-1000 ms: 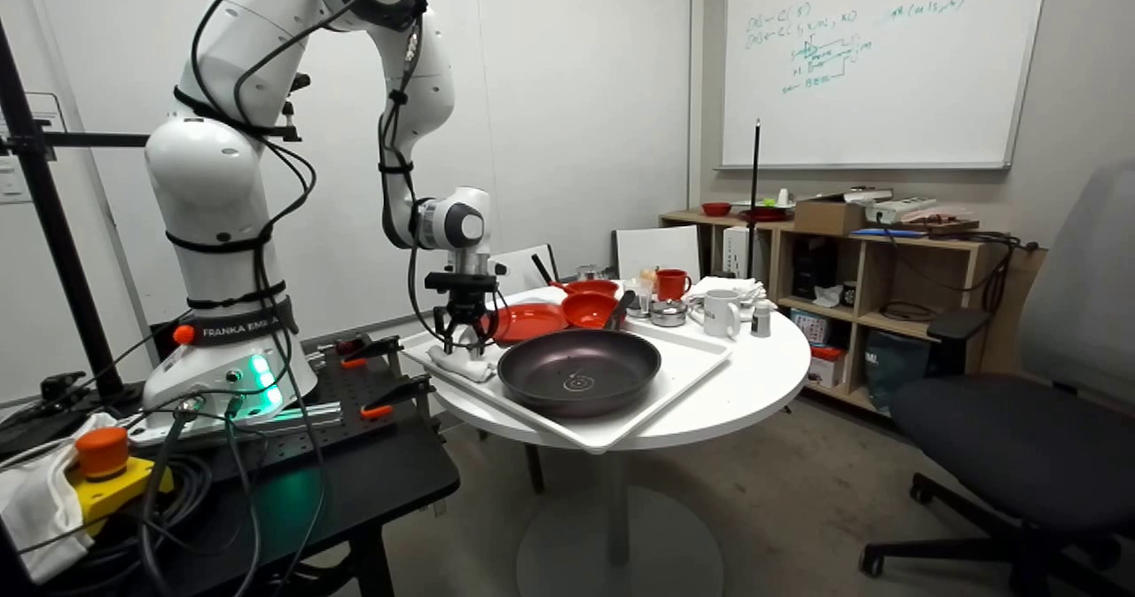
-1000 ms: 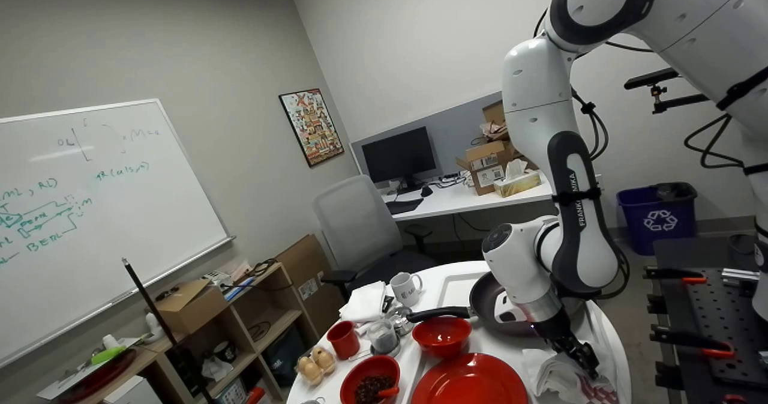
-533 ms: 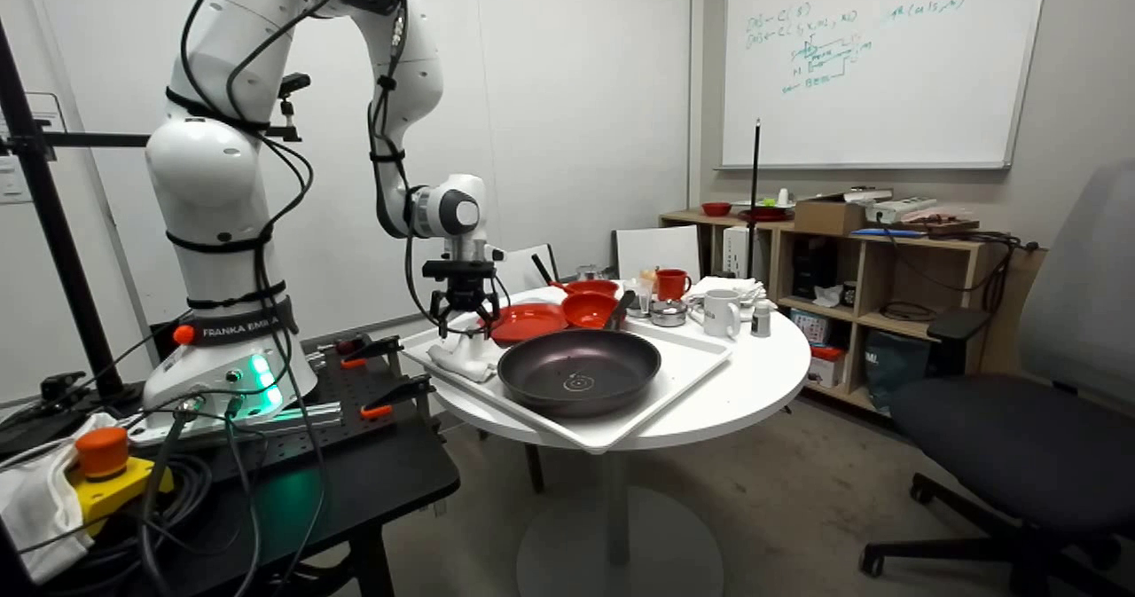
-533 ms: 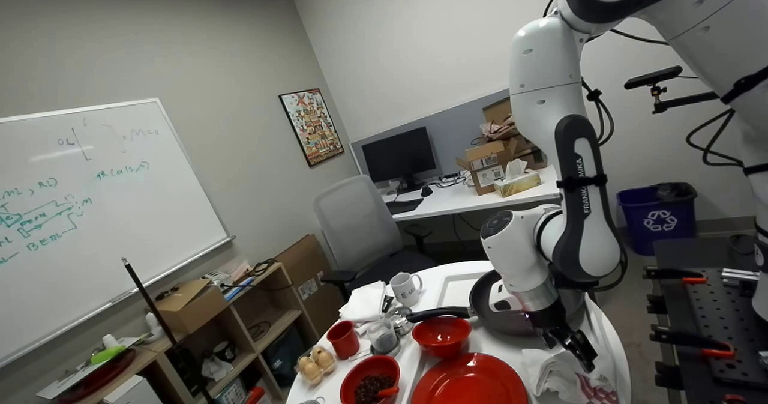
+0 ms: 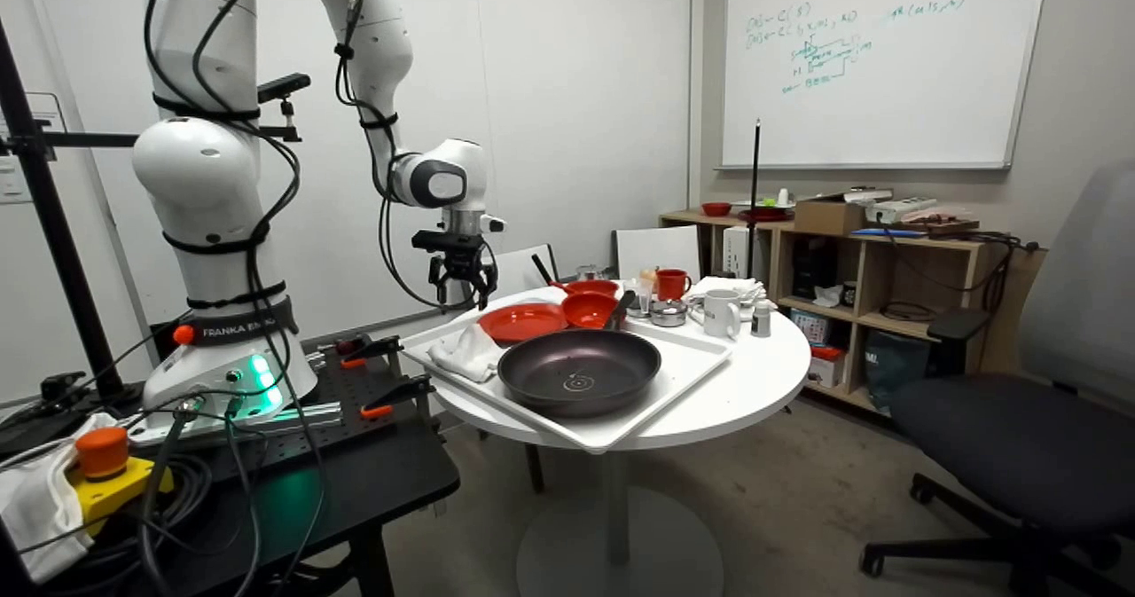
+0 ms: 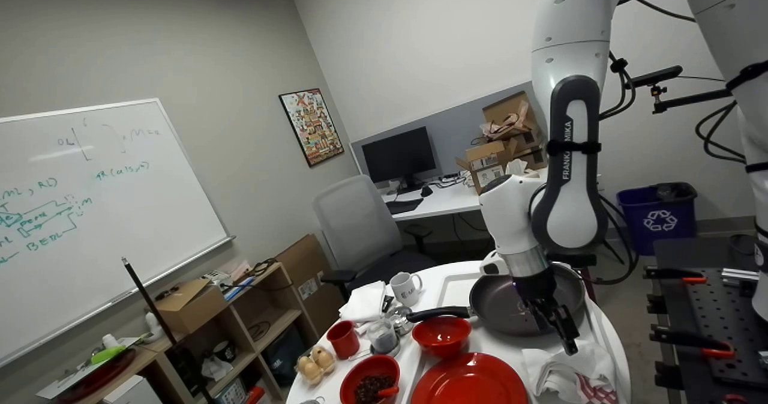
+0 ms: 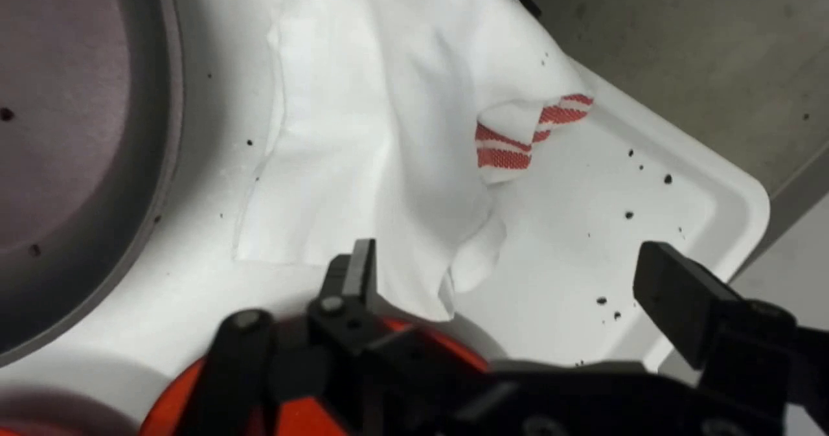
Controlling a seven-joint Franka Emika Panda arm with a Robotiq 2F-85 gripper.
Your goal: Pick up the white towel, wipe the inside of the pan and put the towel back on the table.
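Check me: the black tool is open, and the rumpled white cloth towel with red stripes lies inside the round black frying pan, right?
Not inside: the towel lies beside the pan, on the white rimmed tray; the wrist view shows it. The tool is open.

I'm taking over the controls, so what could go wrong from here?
One side of the open tool overlaps the red plate in the wrist view; lowering it might knock the plate. Dark specks dot the tray beside the white towel, so dragging the towel could pick them up. Specks show inside the pan too; stopping here may leave it dirty.
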